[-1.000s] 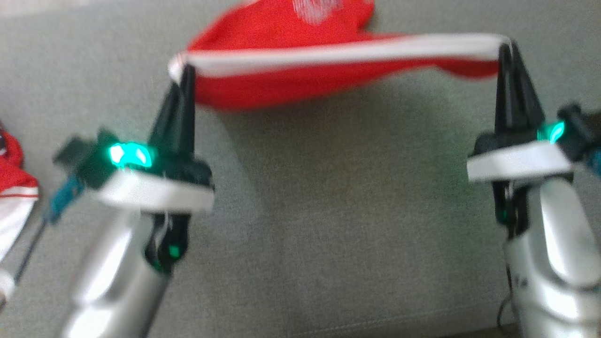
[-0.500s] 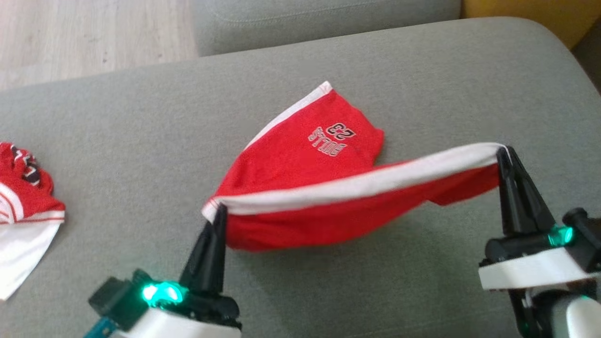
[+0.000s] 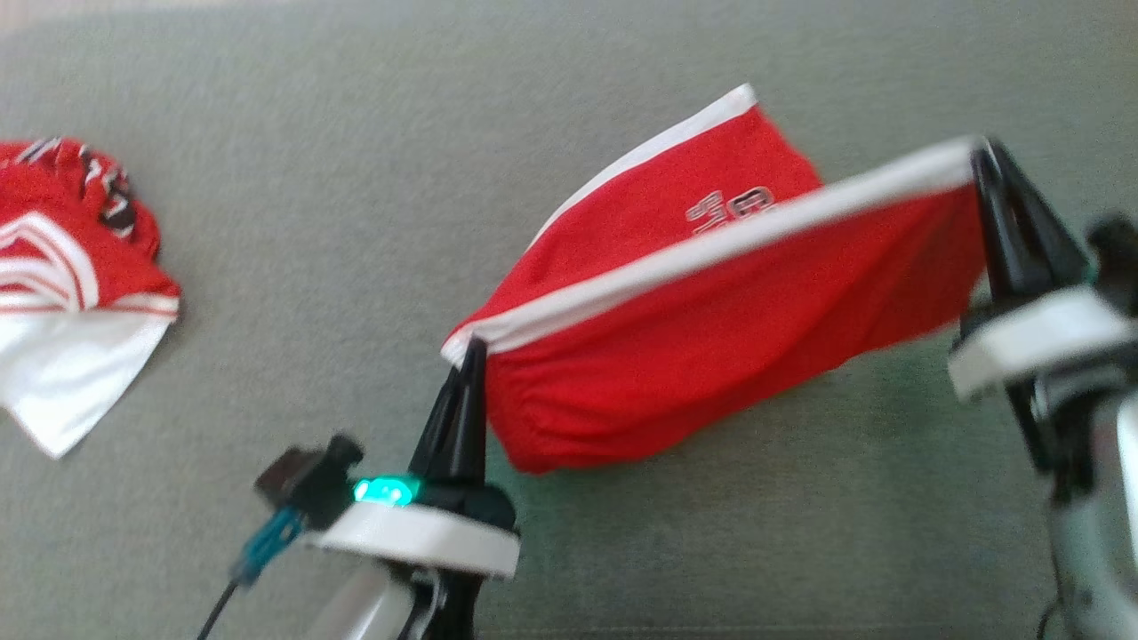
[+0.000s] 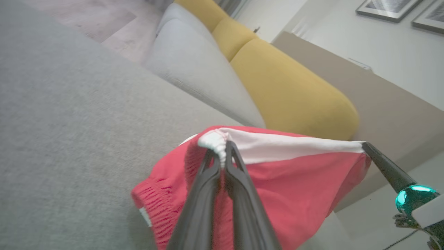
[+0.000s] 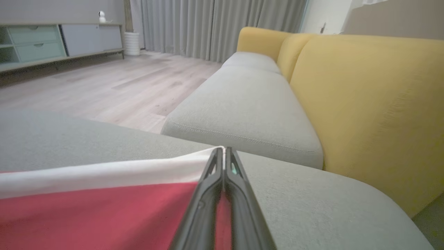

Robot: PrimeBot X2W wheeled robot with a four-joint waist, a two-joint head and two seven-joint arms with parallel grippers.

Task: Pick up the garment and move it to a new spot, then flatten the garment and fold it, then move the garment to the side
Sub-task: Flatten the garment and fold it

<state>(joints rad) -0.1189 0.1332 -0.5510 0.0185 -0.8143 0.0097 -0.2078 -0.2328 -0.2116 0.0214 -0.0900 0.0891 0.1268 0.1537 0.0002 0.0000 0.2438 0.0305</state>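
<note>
- A wide grey cushion [image 3: 356,222] lies in the foreground, and a second grey seat cushion [image 5: 249,100] lies beyond it.
- Yellow back cushions [image 5: 364,104] stand along the seats.
- The floor [image 5: 104,86] is of pale wood.
- Long grey curtains [image 5: 215,27] hang at the far side.
- A low cabinet [image 5: 52,41] with drawers stands near them.
- Framed pictures [image 4: 388,8] hang on a light wall [image 4: 381,59].

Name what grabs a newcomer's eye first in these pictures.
The red shorts dominate, centre-right in the head view, their white band pulled taut between the left gripper and the right gripper, both shut on it. A second red-and-white garment lies crumpled on the grey cushion at the far left.
</note>
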